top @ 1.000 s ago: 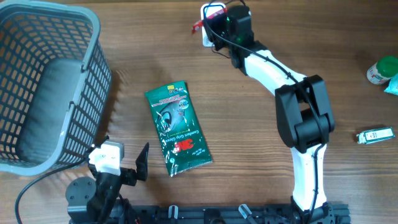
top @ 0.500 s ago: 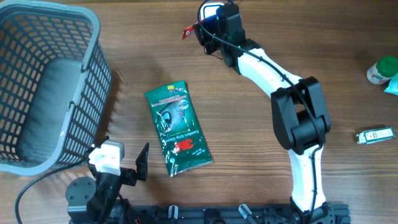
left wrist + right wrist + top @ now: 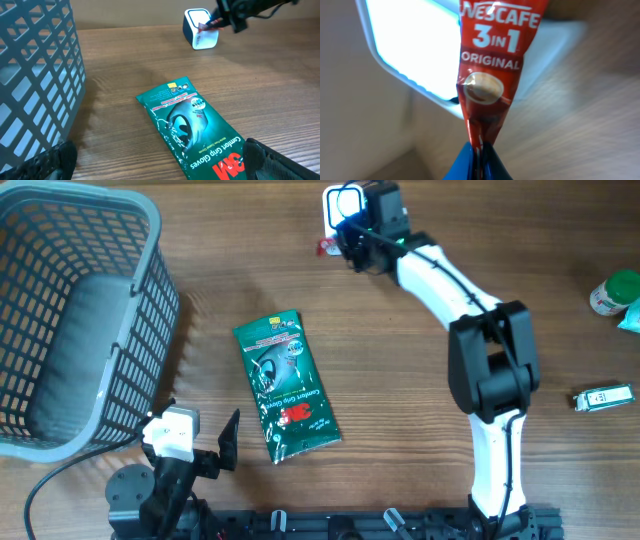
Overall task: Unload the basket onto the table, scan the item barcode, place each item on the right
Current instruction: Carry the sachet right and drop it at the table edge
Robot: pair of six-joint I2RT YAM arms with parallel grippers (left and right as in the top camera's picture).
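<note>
Pinching the red Nescafe sachet (image 3: 490,75) by one end between right fingers (image 3: 477,167) closed tight on it, just in front of the scanner (image 3: 342,200) and across its lit window. Spread fully apart with nothing between them: left fingers (image 3: 280,160), well above the counter (image 3: 400,380), well away from the scanner. Lying flat between scanner and left fingers: green glove packet (image 3: 285,385). Standing far to the scanner's left: grey basket (image 3: 160,320).

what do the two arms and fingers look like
The right arm has white links, bulky black joints and a thin black cable along it; its fingers are blue-tipped. The left arm is black with a white wrist block, black textured fingers and a black lead looping from its base.
</note>
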